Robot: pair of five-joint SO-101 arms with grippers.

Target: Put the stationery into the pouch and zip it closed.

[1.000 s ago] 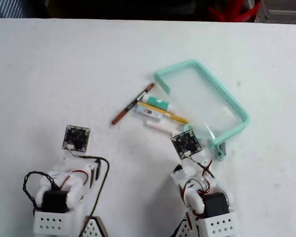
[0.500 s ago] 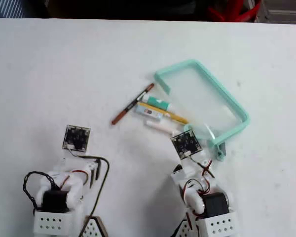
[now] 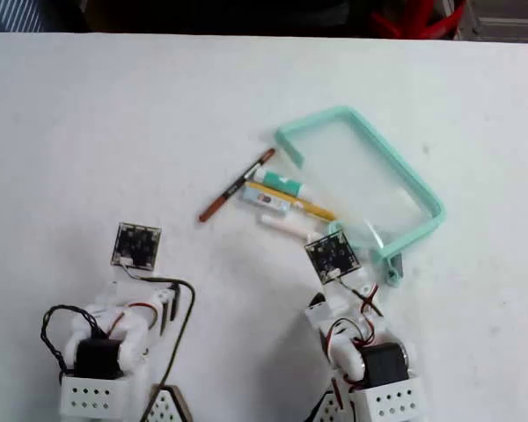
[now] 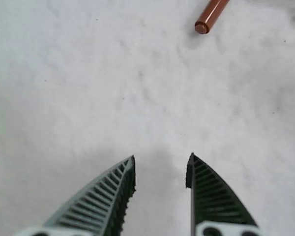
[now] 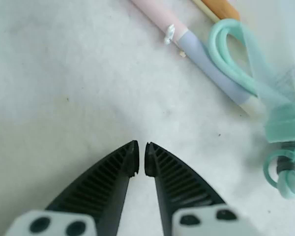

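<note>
**Status: both grippers low over the table, stationery outside the pouch**

**Left gripper.** The left gripper [image 4: 162, 158] was over bare table [image 3: 114, 114]. Its jaws stood moderately apart and held nothing. The brown pen [image 4: 210, 14] lay well ahead of the fingertips and off toward the right arm's side. In the high view the brown pen [image 3: 236, 186] lay at a slant, apart from the gripper.

**Right gripper.** The right gripper [image 5: 141, 146] had its jaws drawn almost together, with only a thin slit between the tips, and held nothing. The pink pen [image 5: 196, 49] lay on the table near the fingertips, just ahead of them, without touching them. The mint zip pull [image 5: 284, 178] lay beside the gripper, on the side away from the left arm.

**Task items.** The pouch [image 3: 396, 163], clear with mint edging, lay flat ahead of the right gripper, with its edging open toward the stationery. Between the two grippers' lines of reach lay the rest of the stationery, close together:
- green-capped marker [image 3: 280, 183]
- yellow pencil [image 3: 295, 202]
- short white item [image 3: 266, 200], type cannot be told
- pink pen [image 3: 286, 225]

All lay beside the pouch.
</note>
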